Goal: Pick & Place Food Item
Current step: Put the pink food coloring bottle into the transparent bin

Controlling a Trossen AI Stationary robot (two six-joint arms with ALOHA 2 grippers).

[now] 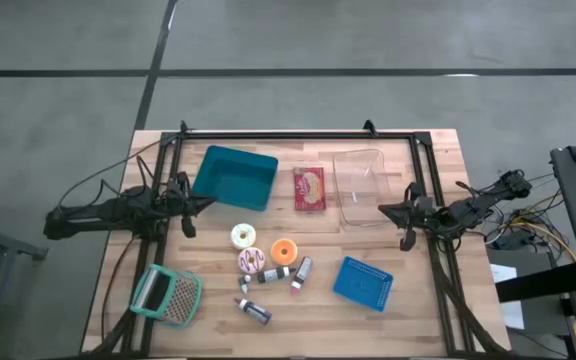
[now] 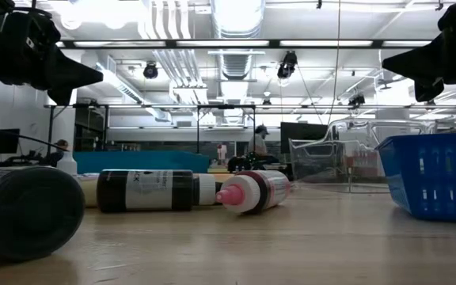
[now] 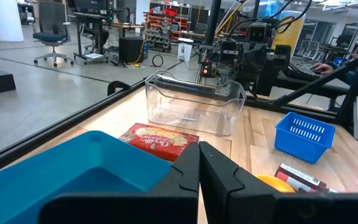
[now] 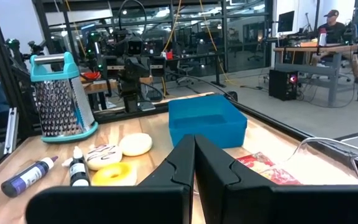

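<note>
A red food packet (image 1: 309, 188) lies flat between the teal bin (image 1: 235, 177) and the clear container (image 1: 360, 187). Nearer the front lie a white donut (image 1: 244, 236), a pink-frosted donut (image 1: 251, 261) and an orange donut (image 1: 284, 250). My left gripper (image 1: 206, 202) hovers shut at the teal bin's left side, pointing level toward the table's right; in its wrist view the shut fingers (image 3: 199, 168) hold nothing. My right gripper (image 1: 383, 209) hovers shut by the clear container's right edge, pointing left, fingers (image 4: 194, 162) together and holding nothing.
Several paint bottles (image 1: 276, 274) lie near the donuts, with one more (image 1: 253, 310) toward the front. A blue basket (image 1: 363, 282) sits front right and a teal-handled grater (image 1: 166, 295) front left. A black frame (image 1: 298, 134) runs along the table's edges.
</note>
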